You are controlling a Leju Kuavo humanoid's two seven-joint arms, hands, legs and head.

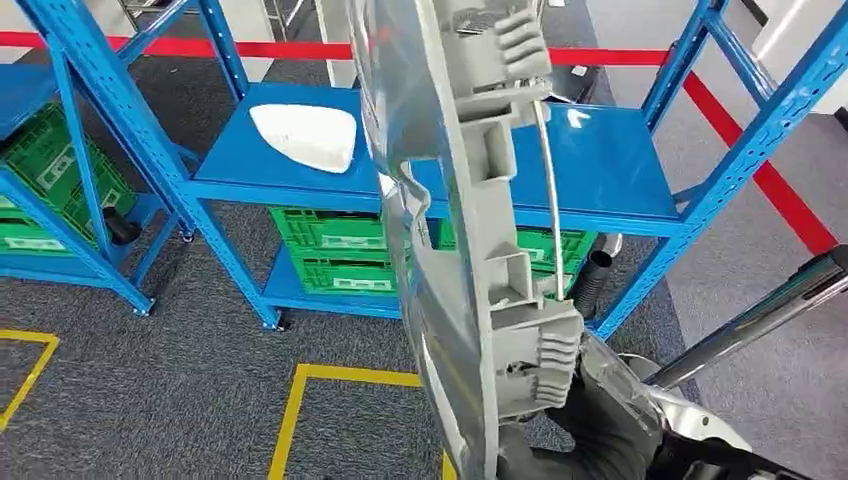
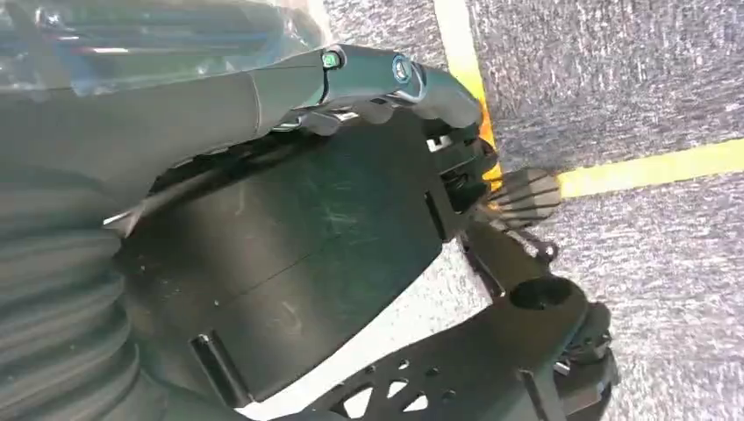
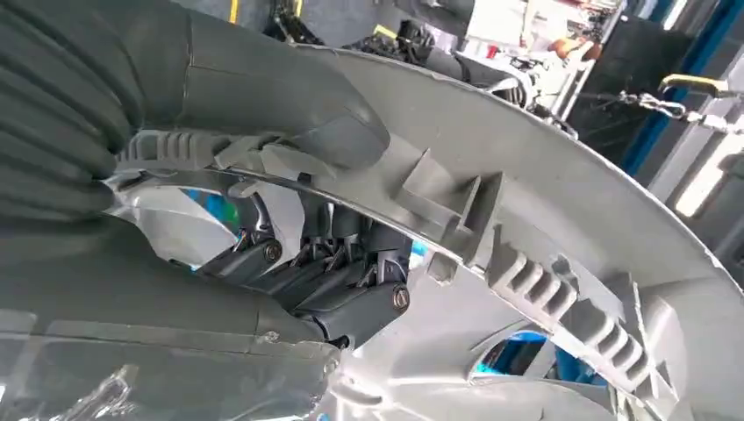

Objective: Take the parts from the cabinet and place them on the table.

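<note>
A large grey plastic wheel cover point(image 1: 470, 250) stands on edge close in front of me, its ribbed clips facing right. My right hand point(image 1: 600, 420) grips its lower rim. In the right wrist view the thumb point(image 3: 289, 114) lies over the wheel cover point(image 3: 570, 202) rim and the dark fingers point(image 3: 333, 281) curl behind it. A white curved part point(image 1: 305, 135) lies on the left of the blue shelf point(image 1: 620, 170). My left hand point(image 2: 377, 74) hangs over the carpet with its fingers stretched out and nothing in them.
Green crates point(image 1: 330, 250) sit on the lower shelf, and more point(image 1: 50, 170) in the rack at left. Blue uprights point(image 1: 750, 150) frame the shelf. Yellow floor tape point(image 1: 300, 400) marks the grey carpet near me, red tape point(image 1: 780, 200) runs at right. A black tube point(image 1: 595, 280) leans by the shelf.
</note>
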